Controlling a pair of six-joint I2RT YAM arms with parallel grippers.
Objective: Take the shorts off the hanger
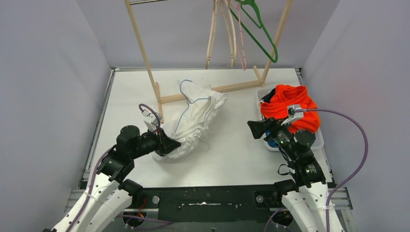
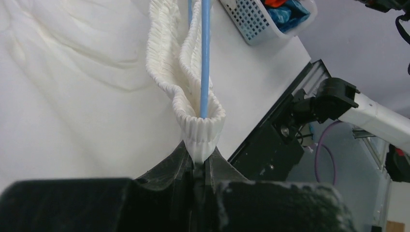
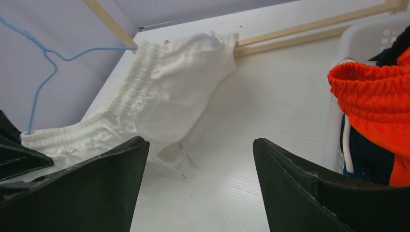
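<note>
White shorts (image 1: 196,121) are held up over the table with a thin blue wire hanger (image 1: 187,99) still threaded through the waistband. My left gripper (image 1: 169,143) is shut on the elastic waistband (image 2: 200,128) at the near end, where the blue hanger wire (image 2: 205,58) enters the fabric. My right gripper (image 1: 254,126) is open and empty, high over the table to the right of the white shorts (image 3: 159,106). Bright orange shorts (image 1: 290,106) lie heaped in the white basket (image 1: 316,140), over dark navy fabric (image 3: 367,154).
A wooden rack (image 1: 145,53) stands at the back, its base rail (image 1: 232,87) behind the white shorts. Bare hangers, pale ones (image 1: 227,34) and a green one (image 1: 261,36), hang from its bar. The basket (image 2: 246,21) holds blue fabric too.
</note>
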